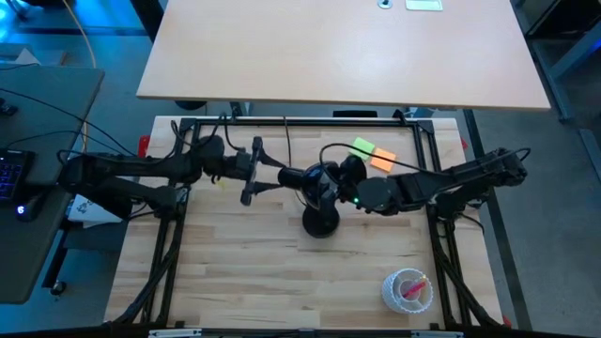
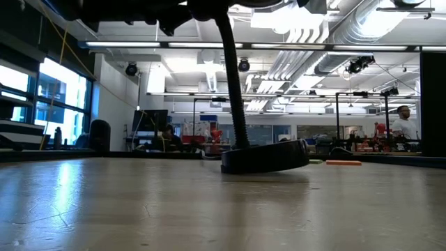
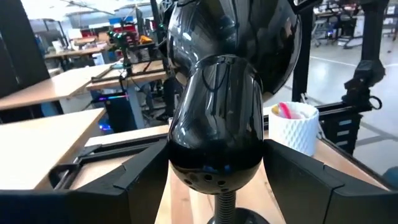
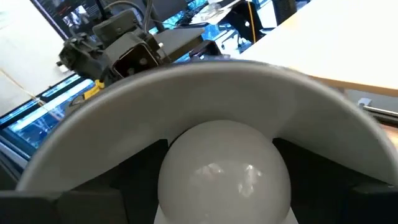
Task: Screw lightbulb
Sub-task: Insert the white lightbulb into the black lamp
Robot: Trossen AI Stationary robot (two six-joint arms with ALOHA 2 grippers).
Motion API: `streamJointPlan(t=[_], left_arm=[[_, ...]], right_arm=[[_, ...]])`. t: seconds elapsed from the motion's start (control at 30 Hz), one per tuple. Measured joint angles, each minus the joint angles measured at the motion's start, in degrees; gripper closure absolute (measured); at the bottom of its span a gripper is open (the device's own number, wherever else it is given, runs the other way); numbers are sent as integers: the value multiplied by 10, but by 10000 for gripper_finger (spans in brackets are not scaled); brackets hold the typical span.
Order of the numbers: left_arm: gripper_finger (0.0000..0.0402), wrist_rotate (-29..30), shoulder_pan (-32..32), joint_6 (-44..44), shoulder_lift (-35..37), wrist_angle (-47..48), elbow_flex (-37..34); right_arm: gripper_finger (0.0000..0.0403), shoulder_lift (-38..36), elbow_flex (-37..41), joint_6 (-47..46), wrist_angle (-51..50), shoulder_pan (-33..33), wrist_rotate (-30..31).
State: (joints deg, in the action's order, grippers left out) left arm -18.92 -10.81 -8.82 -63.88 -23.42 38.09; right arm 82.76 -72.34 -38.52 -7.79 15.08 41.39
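Right claw [image 4: 221, 214] grips the bulb [image 4: 224, 174] inside the lamp head [image 4: 205, 93] to twist it in — left claw [image 3: 217, 186] clamps the head steady, mid-bench.

We see a large open workshop with a white ceiling of exposed pipes [image 2: 334, 35] and long light strips [image 2: 244, 45], bright windows [image 2: 63, 90] on one side, a grey floor [image 1: 573, 150], and a pale wooden desk [image 1: 343, 52] beyond the worktable [image 1: 244, 263].
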Motion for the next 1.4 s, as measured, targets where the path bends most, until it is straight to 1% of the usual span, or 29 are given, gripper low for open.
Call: streamJointPlan(t=[0.13, 0.23, 0.33, 0.43, 0.5, 0.67, 0.8, 0.97, 1.17, 1.33, 1.4], left_arm=[[153, 4, 1, -1, -8, -12, 0], [154, 8, 16, -36, -22, -33, -1], [158, 36, 39, -87, -27, -36, -1], [165, 69, 57, -110, -27, -44, -3], [168, 77, 62, -125, -27, -50, -3], [171, 78, 64, -154, -28, -58, -3], [171, 75, 65, -162, -28, -61, -3], [172, 78, 65, -179, -28, -64, -3], [172, 77, 66, -185, -28, -64, -2], [173, 78, 77, -198, -29, -64, -1], [173, 80, 83, -204, -29, -65, -1]], right_arm=[[126, 0, 0, -15, -2, 0, 4], [128, -1, 0, -50, -6, 1, 8], [130, -2, 0, -86, -11, 1, 4], [131, -2, 0, -133, -15, 1, 0], [131, -2, 0, -176, -20, 1, 0], [132, -2, 0, -312, -33, 1, 0], [132, -2, 0, -389, -42, -1, -32], [132, 0, 0, -502, -38, 0, -27], [132, -1, 0, -593, -49, 3, -37], [132, 0, 0, -647, -56, 18, -32], [132, 0, 0, -667, -58, 25, -18]])
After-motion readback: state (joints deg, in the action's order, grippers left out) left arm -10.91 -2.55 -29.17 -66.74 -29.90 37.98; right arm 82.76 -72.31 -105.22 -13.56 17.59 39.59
